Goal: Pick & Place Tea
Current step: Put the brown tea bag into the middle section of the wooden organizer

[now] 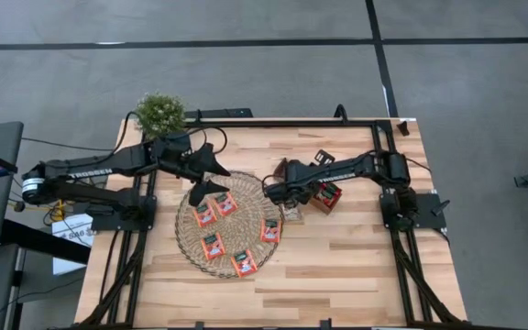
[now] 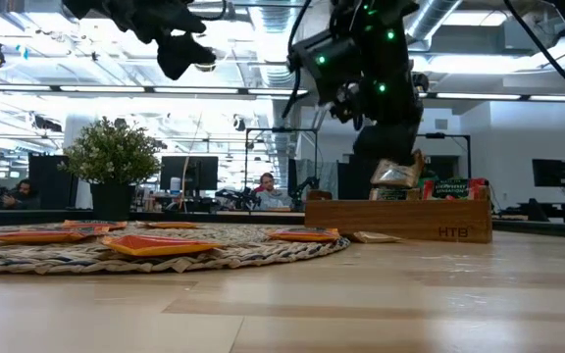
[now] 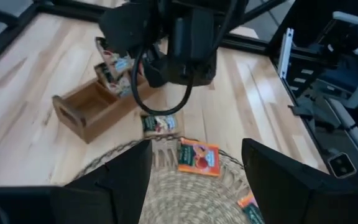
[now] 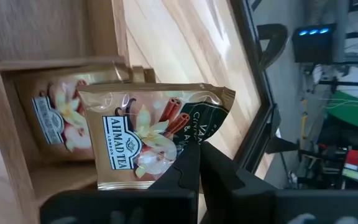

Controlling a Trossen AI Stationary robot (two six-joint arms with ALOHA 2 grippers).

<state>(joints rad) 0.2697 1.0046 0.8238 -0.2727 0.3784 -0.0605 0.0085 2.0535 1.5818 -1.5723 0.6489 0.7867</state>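
High view: five red-orange tea sachets (image 1: 226, 203) are seen lying on the wicker mat (image 1: 187, 240) at centre frame; one green-and-pale sachet (image 1: 291, 212) is seen on the table (image 1: 356, 266) just right of the mat's rim. The wooden tray (image 1: 327, 196) sits right of centre, largely covered by the right gripper (image 1: 280, 190). The left gripper (image 1: 211, 176) is moving over the mat's upper edge, fingers spread wide, nothing held.

Low view: the tray (image 2: 400, 218) is seen at right with sachets standing in it. A pale sachet (image 2: 396, 173) is held just above it under the right gripper; the mat (image 2: 155, 250) with flat sachets fills the left.

Left wrist view: open fingers (image 3: 272, 174) frame the mat (image 3: 185, 193); two red-orange sachets lie on it, the stray one (image 3: 159, 123) on the table beyond, the tray (image 3: 89, 112) at upper left.

Right wrist view: the right gripper (image 4: 198, 163) is clamped on a vanilla-cinnamon sachet (image 4: 148, 134), held over a tray compartment (image 4: 17, 118) where a similar sachet (image 4: 61, 121) already lies.

Progress is judged partial: a few sachets are binned, one is in hand, and at least six are left outside the tray.
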